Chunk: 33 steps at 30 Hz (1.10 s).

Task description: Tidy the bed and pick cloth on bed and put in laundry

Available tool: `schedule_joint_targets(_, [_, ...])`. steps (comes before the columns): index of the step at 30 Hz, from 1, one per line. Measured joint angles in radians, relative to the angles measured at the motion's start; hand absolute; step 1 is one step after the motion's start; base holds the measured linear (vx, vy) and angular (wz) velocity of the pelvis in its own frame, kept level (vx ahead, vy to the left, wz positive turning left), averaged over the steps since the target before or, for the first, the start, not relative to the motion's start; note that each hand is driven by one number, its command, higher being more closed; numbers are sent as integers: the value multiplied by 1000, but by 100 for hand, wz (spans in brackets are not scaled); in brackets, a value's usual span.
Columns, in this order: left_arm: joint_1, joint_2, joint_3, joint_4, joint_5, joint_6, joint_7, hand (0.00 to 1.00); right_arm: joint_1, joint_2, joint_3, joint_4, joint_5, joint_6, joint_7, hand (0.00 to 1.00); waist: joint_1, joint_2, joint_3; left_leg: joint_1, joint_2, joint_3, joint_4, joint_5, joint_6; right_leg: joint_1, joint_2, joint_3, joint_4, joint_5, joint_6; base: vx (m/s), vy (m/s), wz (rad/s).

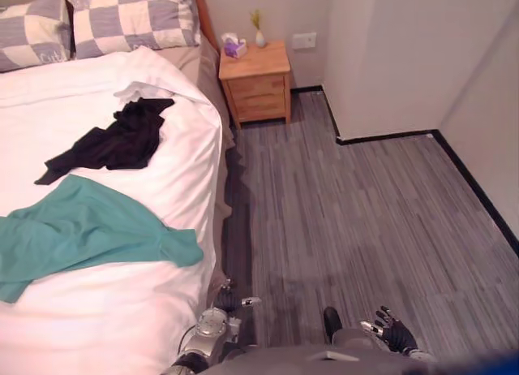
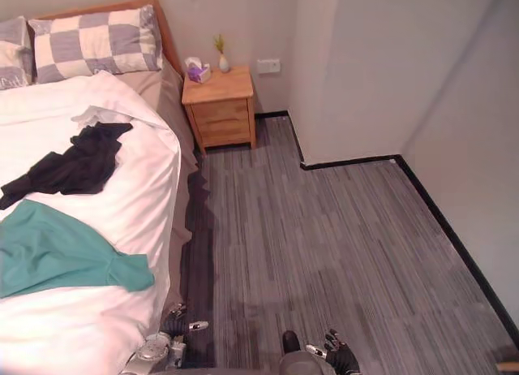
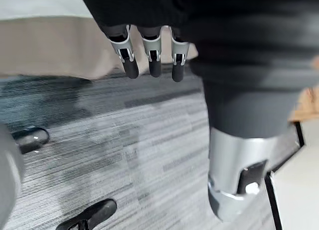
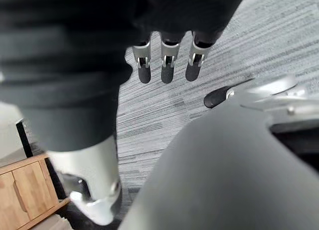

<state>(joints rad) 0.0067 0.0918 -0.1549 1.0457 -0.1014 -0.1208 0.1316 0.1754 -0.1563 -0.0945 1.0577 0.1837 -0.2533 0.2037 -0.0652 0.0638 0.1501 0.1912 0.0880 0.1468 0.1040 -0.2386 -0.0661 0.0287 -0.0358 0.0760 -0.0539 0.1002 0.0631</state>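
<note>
Left hand point(image 1: 229, 299) and right hand point(image 1: 395, 332) hung slack and empty at the bottom edge, likely pre-reach; black cloth point(image 1: 113, 144) and teal cloth point(image 1: 81, 229) lay on the bed point(image 1: 122, 318), left.

The left robot hand point(image 3: 149, 50) and right robot hand point(image 4: 168, 58) have silver fingers point(image 3: 124, 47) with rounded black tips, below dark covers.

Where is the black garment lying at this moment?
In the left eye view the black garment lies crumpled on the white bed, left of the wooden nightstand, between the checked pillows and the teal cloth.
</note>
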Motion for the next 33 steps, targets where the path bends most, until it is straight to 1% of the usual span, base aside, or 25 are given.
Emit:
schedule_joint_targets(2, [15, 0, 0, 0, -8, 3, 4, 0, -2, 2, -5, 1, -10, 13, -9, 0, 1, -10, -4, -1, -4, -15, 0, 0, 1, 10, -5, -17, -8, 0, 0, 40, 10, 19])
schedule_joint_targets(4, [29, 1, 9, 1, -16, 6, 7, 0, -2, 19, -13, 6, -12, 42, -12, 0, 5, -23, -12, 0, -5, -25, 1, 0, 1, 20, -8, -28, -18, 0, 0, 18, 6, 17])
schedule_joint_targets(6, [49, 0, 52, 2, -46, 10, 24, 0, -3, 22, -20, 13, -14, 75, -15, 0, 20, -35, -21, 1, -4, -33, 2, 0, 1, 32, -9, -36, -31, 1, 0, -8, -17, 11])
schedule_joint_targets(7, [53, -1, 66, 2, -48, 10, 27, 0, -2, 24, -20, 14, -17, 78, -17, 0, 21, -38, -22, 2, -4, -37, 3, 1, 1, 37, -10, -40, -37, 3, 0, -12, -17, 8])
schedule_joint_targets(8, [54, -10, 166, 40, -35, 27, 28, 0, 2, 36, -41, 30, -48, 107, -12, 0, 55, -80, -47, 15, -7, -82, -55, 43, 2, 51, -20, -93, -41, -1, 3, -5, -6, 3])
schedule_joint_targets(13, [54, -9, 166, 40, -35, 28, 28, 0, 2, 37, -41, 30, -48, 107, -11, 0, 55, -81, -48, 15, -7, -81, -54, 43, 2, 50, -20, -93, -41, -1, 3, 0, 0, 0])
schedule_joint_targets(15, [54, -9, 167, 39, -35, 35, 26, 0, 2, 38, -42, 30, -41, 109, -11, 0, 55, -81, -48, 13, -3, -77, -53, 43, 2, 49, -20, -94, -41, -5, 2, 0, 0, 0])
schedule_joint_targets(18, [49, -7, 166, 38, -40, 62, 26, 0, 2, 42, -55, 30, -28, 126, -11, 0, 53, -81, -47, -2, -1, -76, -50, 37, 1, 44, -20, -109, -42, -23, 1, -5, -10, 7])
schedule_joint_targets(19, [46, -7, 167, 37, -53, 80, 28, 0, 2, 43, -65, 31, -29, 135, -10, 0, 54, -80, -46, -4, 3, -76, -47, 27, -4, 44, -18, -122, -41, -29, -1, 31, -34, 6])
schedule_joint_targets(20, [42, -9, 170, 36, -67, 98, 28, 0, 1, 43, -81, 33, -29, 148, -8, 0, 54, -67, -43, -16, 19, -73, -21, -4, -7, 44, -11, -136, -40, -37, -6, 59, -54, -1])
schedule_joint_targets(21, [43, -16, 181, 35, -70, 106, 28, 0, -1, 41, -89, 35, -29, 152, -6, 0, 54, -58, -43, -27, 34, -67, 3, -23, -12, 40, -3, -147, -31, -47, -13, 101, -82, -24])
schedule_joint_targets(22, [50, -34, 230, 28, -75, 117, 30, 0, -3, 26, -89, 36, -30, 166, 0, 0, 59, -36, -43, -39, 75, -35, 48, -52, -41, 6, 20, -188, 57, -74, -49, 174, -46, -47])
schedule_joint_targets(23, [67, -42, 311, 23, -71, 118, 32, 0, -15, 31, -85, 27, -31, 180, 2, 0, 70, -37, -42, -86, 98, 11, 203, -70, -56, -40, 20, -221, 203, -174, -61, 152, -40, -46])
schedule_joint_targets(24, [62, -43, 352, 17, -70, 122, 33, 0, -16, 36, -86, 24, -31, 187, 2, 0, 67, -47, -37, -157, 110, 25, 354, -73, -60, -63, 9, -230, 251, -220, -51, 76, -52, -18])
schedule_joint_targets(25, [60, -57, 401, -31, -73, 127, 33, 0, -14, 43, -84, 6, -30, 204, 2, 0, 60, -61, -32, -302, 140, 36, 629, 17, -38, -77, -6, -237, 311, -260, -55, -31, -99, 9])
schedule_joint_targets(26, [72, -62, 406, -65, -75, 124, 32, 0, -11, 42, -70, -13, -31, 225, 2, 0, 61, -70, -20, -391, 176, 34, 822, 139, -19, -50, -18, -232, 323, -280, -73, -34, -97, 9])
schedule_joint_targets(27, [75, -64, 405, -76, -75, 123, 29, 0, -13, 32, -59, -24, -32, 234, 1, 0, 62, -58, -13, -411, 191, 35, 877, 141, -22, -30, -18, -231, 322, -291, -83, 29, -72, 5])
schedule_joint_targets(28, [73, -78, 398, -83, -75, 126, 21, 0, -21, 12, -51, -31, -36, 251, 2, 0, 59, -31, -1, -441, 192, 44, 906, 89, -23, 7, -22, -232, 319, -311, -84, 132, -46, 6])
schedule_joint_targets(29, [73, -86, 399, -85, -76, 127, 17, 0, -25, 7, -61, -31, -40, 268, 1, 0, 58, -22, 5, -451, 186, 78, 844, 62, -22, 38, -28, -232, 303, -313, -74, 188, -30, 10])
schedule_joint_targets(30, [73, -86, 399, -86, -76, 127, 13, 0, -26, 8, -63, -30, -40, 274, -1, 0, 58, -23, 6, -452, 174, 98, 785, 51, -19, 53, -33, -231, 291, -312, -70, 164, -2, 8])
schedule_joint_targets(31, [75, -83, 400, -86, -75, 126, -8, 0, -33, 9, -64, -25, -39, 287, -1, 0, 59, -30, 5, -449, 140, 124, 621, 48, -23, 77, -47, -228, 268, -310, -66, 8, 45, -9])
schedule_joint_targets(32, [78, -80, 400, -86, -73, 125, -23, 0, -60, 14, -83, -8, -39, 298, 0, 0, 62, -35, 9, -425, 85, 129, 407, 68, -24, 89, -62, -221, 248, -309, -58, -71, 57, -25])
schedule_joint_targets(33, [81, -79, 399, -85, -71, 123, -25, 0, -71, 17, -97, 1, -40, 303, 3, 0, 65, -35, 9, -405, 64, 129, 287, 97, -23, 93, -65, -207, 240, -310, -51, -101, 106, -57])
